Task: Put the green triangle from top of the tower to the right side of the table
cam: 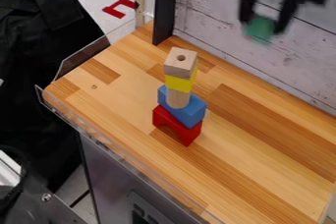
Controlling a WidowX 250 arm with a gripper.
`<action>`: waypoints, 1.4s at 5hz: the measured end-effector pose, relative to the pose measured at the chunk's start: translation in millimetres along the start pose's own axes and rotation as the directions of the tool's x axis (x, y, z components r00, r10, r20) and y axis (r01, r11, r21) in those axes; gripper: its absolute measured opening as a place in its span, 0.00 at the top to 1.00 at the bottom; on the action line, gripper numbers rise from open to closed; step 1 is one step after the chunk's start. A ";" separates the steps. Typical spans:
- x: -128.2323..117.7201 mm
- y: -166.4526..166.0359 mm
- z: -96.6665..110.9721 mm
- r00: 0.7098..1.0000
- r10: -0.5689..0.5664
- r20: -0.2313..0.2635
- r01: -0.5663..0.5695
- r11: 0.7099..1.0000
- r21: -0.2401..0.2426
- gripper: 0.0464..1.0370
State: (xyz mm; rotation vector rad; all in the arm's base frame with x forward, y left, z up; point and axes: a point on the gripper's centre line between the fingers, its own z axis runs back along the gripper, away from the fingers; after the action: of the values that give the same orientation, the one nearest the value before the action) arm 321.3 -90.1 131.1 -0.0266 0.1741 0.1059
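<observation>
Evidently holds the green triangle (261,30) pinched between the fingers of the gripper (264,23), at the upper right, well apart from the tower (179,98). Probably held high to clear the drilled wooden block (181,62) on top, with the red arch (175,123) at the bottom as a broad foot. Likely calls next for a gentle lowering onto the right side of the table (266,137), away from the stack, to avoid toppling it.
</observation>
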 end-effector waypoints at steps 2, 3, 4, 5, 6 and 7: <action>-3.7 -42.9 -51.4 0.987 -0.129 -0.096 0.125 0.991 -0.050 0.51; -2.0 -45.5 -67.4 0.984 -0.145 -0.106 0.139 0.989 -0.057 0.51; 0.5 -46.8 -86.9 0.980 -0.148 -0.132 0.143 0.989 -0.048 0.51; 4.0 -46.9 -100.1 0.984 -0.137 -0.115 0.137 0.991 -0.003 0.51; 13.9 -48.6 -128.9 0.976 -0.133 -0.174 0.146 0.987 0.064 0.51; 19.4 -53.4 -132.9 0.976 -0.122 -0.180 0.139 0.986 0.088 0.51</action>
State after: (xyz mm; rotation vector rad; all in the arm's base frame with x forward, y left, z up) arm 323.3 -145.9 -2.2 0.0528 0.3517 -0.0369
